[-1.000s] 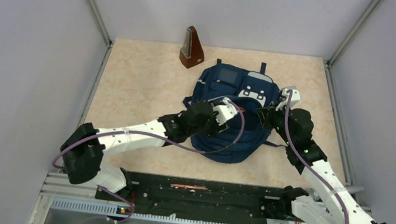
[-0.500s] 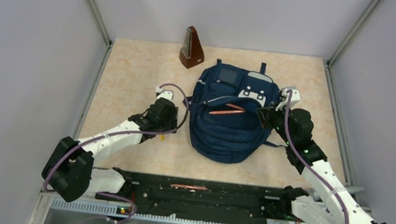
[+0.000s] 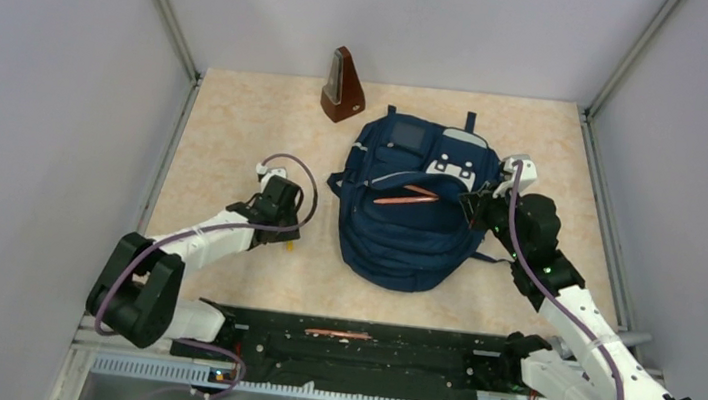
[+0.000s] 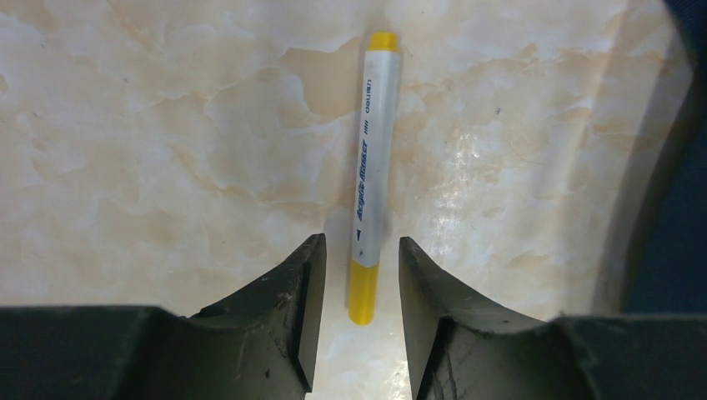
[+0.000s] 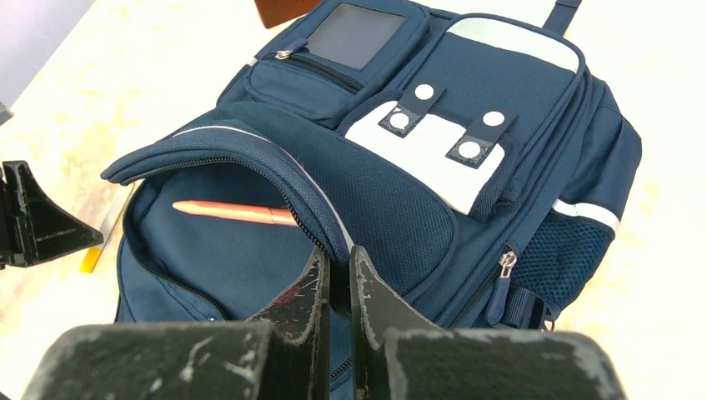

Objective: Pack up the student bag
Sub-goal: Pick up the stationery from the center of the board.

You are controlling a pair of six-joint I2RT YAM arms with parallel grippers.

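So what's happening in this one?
The right gripper pinches the backpack's open flap, holding the main pocket open; two orange pens lie inside. The left gripper hovers open over a yellow-capped marker lying on the table left of the backpack, one finger on either side, not yet gripping it.

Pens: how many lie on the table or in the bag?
3. Two orange ones lie in the open bag; a yellow marker lies on the table, within the open left gripper. More may be hidden inside.

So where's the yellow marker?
Left wrist view: the marker lies on the table left of the student bag, one end between the fingers of the left hand.
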